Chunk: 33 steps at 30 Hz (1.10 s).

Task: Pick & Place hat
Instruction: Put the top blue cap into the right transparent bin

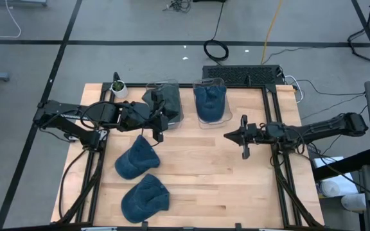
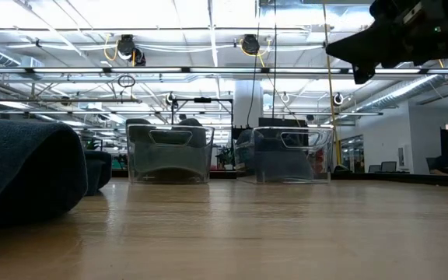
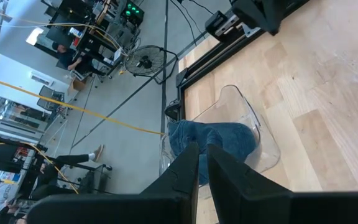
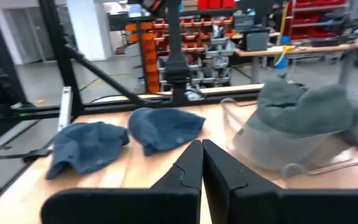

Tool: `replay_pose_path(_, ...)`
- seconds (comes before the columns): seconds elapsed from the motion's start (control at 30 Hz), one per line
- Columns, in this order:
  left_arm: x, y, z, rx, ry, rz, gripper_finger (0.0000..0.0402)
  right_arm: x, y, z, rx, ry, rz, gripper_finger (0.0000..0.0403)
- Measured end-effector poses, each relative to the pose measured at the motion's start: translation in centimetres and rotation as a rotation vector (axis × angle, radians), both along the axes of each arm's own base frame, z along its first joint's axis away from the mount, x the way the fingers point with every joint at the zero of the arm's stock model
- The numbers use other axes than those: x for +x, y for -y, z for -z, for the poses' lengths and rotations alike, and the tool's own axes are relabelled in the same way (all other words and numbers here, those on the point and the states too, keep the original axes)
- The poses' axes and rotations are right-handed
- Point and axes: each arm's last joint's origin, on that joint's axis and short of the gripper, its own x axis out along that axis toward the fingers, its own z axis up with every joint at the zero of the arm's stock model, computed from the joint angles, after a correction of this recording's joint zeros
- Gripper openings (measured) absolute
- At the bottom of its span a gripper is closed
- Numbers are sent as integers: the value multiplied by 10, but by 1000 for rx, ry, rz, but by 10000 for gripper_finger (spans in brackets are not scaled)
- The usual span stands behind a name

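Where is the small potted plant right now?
In the high view, the potted plant stands at the table's far left corner, just left of the left clear bin holding a grey hat.

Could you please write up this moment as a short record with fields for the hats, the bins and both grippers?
loose hats: two blue hats on the table, one nearer the bins, one by the front edge
left bin: holds a grey hat
right bin: holds a blue hat
left gripper: beside the left bin, nearly shut, holds nothing
right gripper: mid-table, shut, holds nothing
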Motion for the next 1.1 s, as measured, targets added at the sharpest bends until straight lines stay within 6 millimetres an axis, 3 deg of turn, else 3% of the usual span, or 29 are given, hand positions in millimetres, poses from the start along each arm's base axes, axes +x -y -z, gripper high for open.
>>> replay_pose_path(0.63,0,0,0,0,0,0,42,-6,-29,-11,-13,128,-188,0)
replay_pose_path(1.1,0,0,0,0,0,0,42,-9,-37,-14,-59,155,-149,0)
